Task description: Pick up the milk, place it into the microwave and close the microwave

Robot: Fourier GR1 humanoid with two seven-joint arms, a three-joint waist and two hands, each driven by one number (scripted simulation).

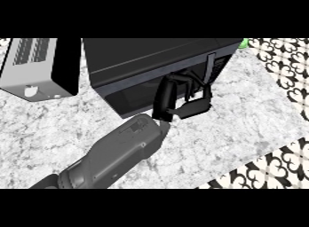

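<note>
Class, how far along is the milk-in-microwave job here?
Seemingly done: no milk shows on the counter, and the microwave door looks shut or nearly so. In hand: the left hand is against the door. Left: maybe a last push, then withdrawing. Whether the milk is inside cannot be seen.

Left forearm (118, 153): grey, entering at the lower left edge and running diagonally up and to the right, reaching near mid-view. Left hand (167, 99): black, set at the forearm's far end and raised above the wrist, angled more steeply upward than the forearm, its tip directed up and rightward.
</note>
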